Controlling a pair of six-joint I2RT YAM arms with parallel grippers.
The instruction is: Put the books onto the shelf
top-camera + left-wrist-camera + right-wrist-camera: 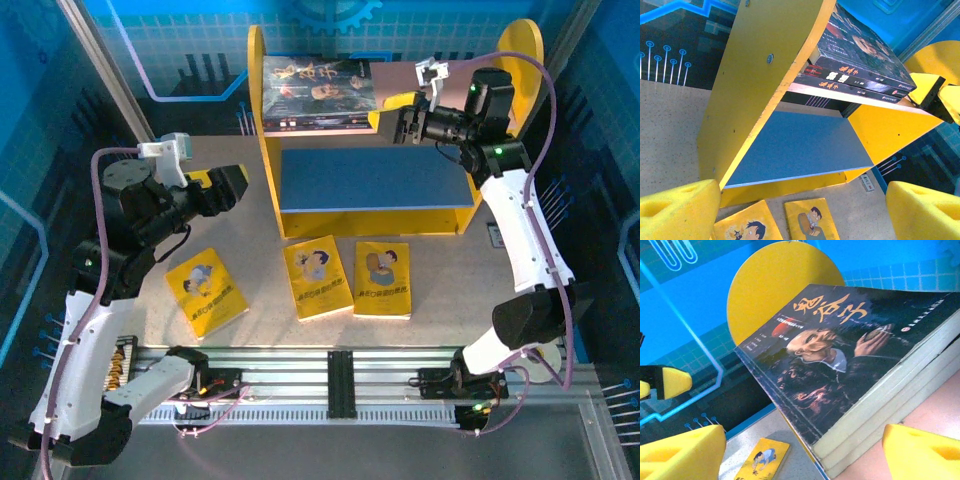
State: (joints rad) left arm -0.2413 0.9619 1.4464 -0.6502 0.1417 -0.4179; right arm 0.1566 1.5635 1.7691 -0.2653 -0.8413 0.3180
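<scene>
The shelf (268, 150) stands at the back of the table, its blue lower board (375, 178) bare. Three dark books (318, 95) lie stacked on the pink upper board (935, 415). My right gripper (395, 118) hovers open at the stack's right edge, whose page edges (880, 405) lie just ahead between the yellow pads (920, 452). Three yellow books (205, 291), (317, 277), (383, 279) lie flat in front of the shelf. My left gripper (238, 186) hangs open and empty left of the shelf, above the table, its pads (677, 210) wide apart.
A small white device (495, 236) lies on the table by the shelf's right foot. An aluminium rail (340, 375) runs along the near edge between the arm bases. Blue panelled walls close in the back and sides.
</scene>
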